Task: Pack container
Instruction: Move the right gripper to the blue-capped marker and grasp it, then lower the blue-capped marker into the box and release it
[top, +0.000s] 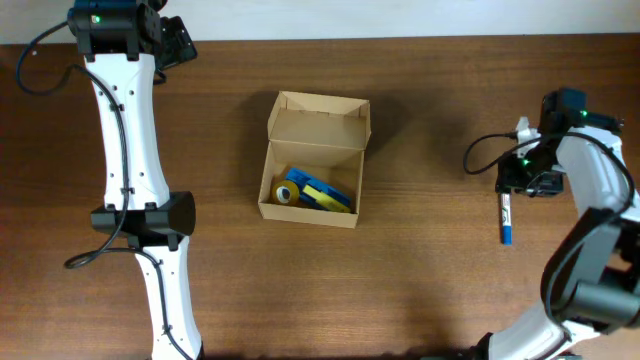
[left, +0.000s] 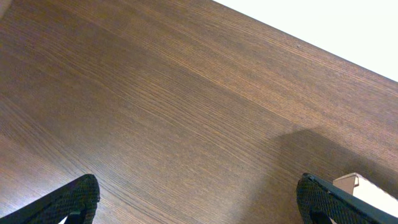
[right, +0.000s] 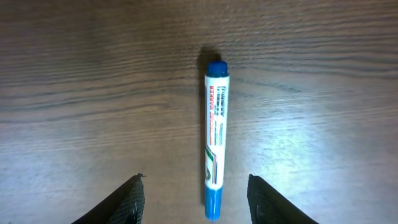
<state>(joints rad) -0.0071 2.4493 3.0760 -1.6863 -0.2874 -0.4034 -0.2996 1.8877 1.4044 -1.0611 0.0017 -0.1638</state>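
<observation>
Marker (right: 215, 152) lies on the table (top: 420, 280) between the spread fingers of the right gripper (right: 196, 191), ungripped. Box (top: 312, 160) sits mid-table, well apart from it, lid up, tape (top: 284, 193) inside. Left gripper (left: 199, 199) hangs released over bare wood. Risk: the round marker lies off-centre between the fingers, so closing could roll or skew it, and a weak pinch could drop it short of the box.
</observation>
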